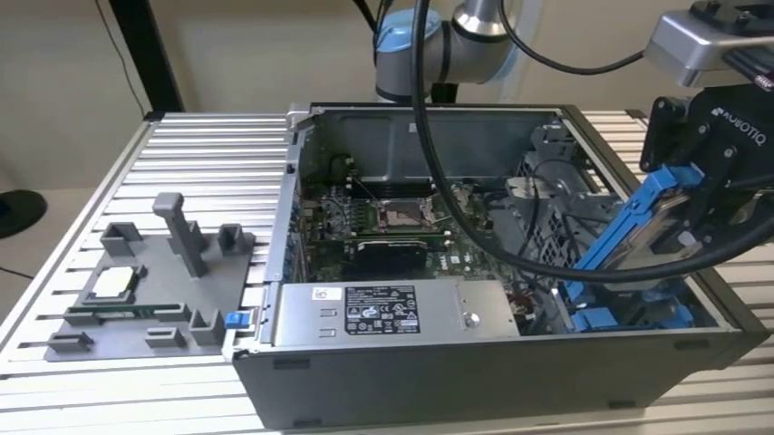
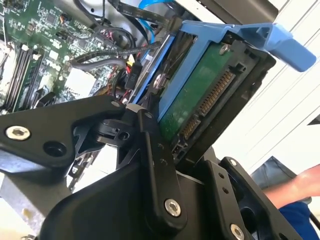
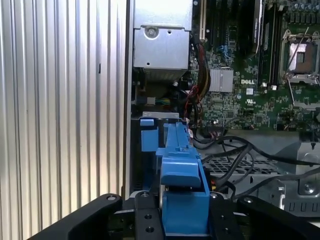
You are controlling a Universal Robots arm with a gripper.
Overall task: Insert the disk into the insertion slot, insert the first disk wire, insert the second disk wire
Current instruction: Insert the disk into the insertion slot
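Blue-framed and steeply tilted, the disk (image 1: 639, 227) is held clamped between the jaws of the gripper (image 1: 680, 237) at the right of the exterior view, above the open computer case (image 1: 484, 385). The insertion slot (image 1: 604, 319), marked by blue clips, is seen in the case's lower right corner just under the disk's lower end; whether the two touch cannot be told. In the second wrist view the disk's green circuit board (image 2: 197, 97) is seen beside the black fingers (image 2: 155, 160).
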